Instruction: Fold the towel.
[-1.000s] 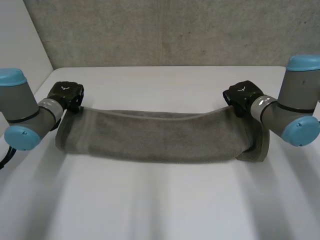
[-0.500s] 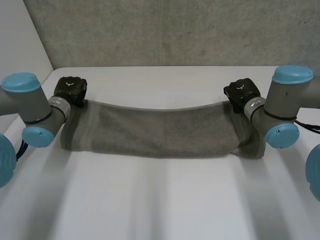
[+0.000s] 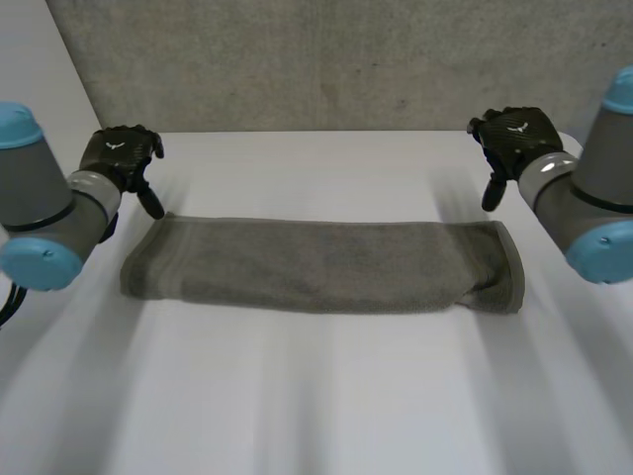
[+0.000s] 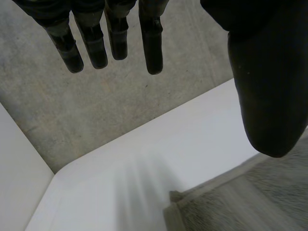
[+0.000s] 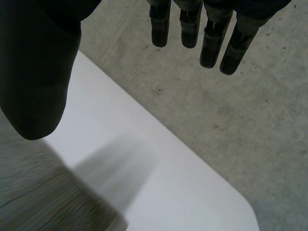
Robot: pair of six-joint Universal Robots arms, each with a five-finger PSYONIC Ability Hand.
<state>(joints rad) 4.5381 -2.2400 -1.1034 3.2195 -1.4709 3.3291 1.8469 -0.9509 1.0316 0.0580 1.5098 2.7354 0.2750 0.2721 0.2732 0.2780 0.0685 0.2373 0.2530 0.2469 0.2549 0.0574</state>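
Grey towel (image 3: 316, 267) lay as a long folded band across the white table (image 3: 316, 406), its long axis running from arm to arm. My left hand (image 3: 119, 156) hung just behind its far left corner and my right hand (image 3: 514, 139) behind the far right corner. Both had fingers straight and apart, holding nothing. Each end seemed about equally near its hand, with nothing in between.

A grey-olive towel (image 3: 321, 265) lies folded into a long narrow band across the table's middle; flat, ends squared; the right end is bunched thicker, with a layer edge showing.
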